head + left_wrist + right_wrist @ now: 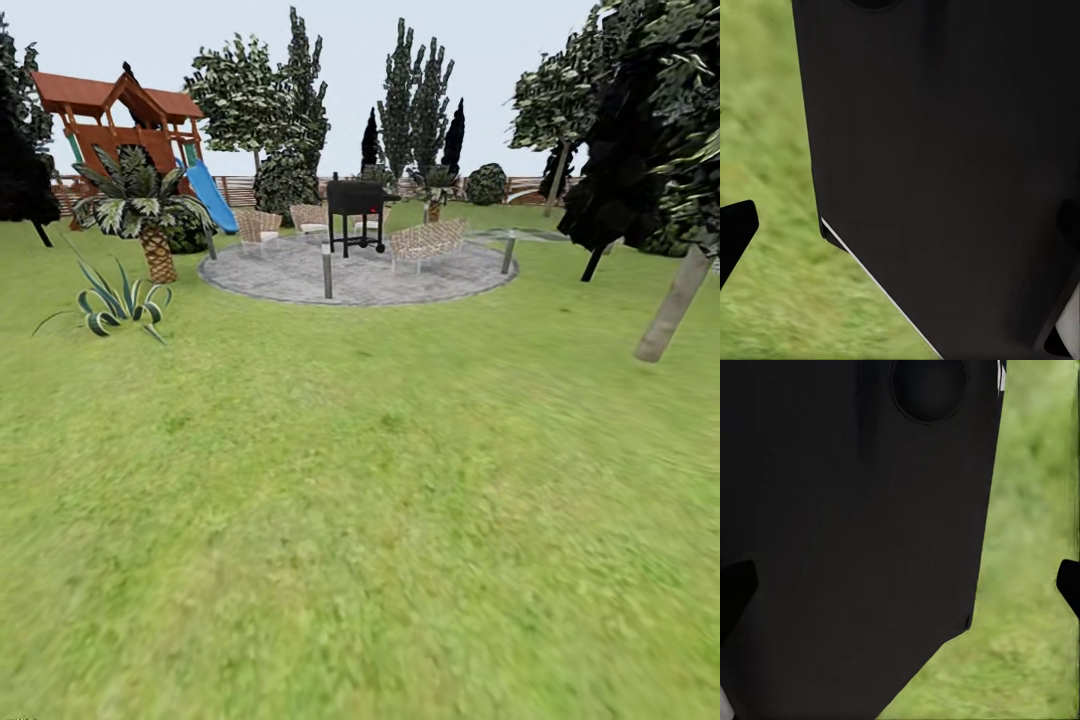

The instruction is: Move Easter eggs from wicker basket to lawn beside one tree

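One tree (pixel 675 300) with a pale trunk leans at the right of the frame, on the lawn (pixel 360 520) (blurry grass). Both grippers' fingers are spread.

Grill (pixel 356 208) on paved circle (pixel 360 270)

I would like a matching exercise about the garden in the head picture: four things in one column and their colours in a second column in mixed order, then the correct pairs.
Things:
1. slide
2. grill
3. playhouse roof
4. paved circle

Colours:
A. grey
B. blue
C. orange-red
D. black

Pairs: 1-B, 2-D, 3-C, 4-A.
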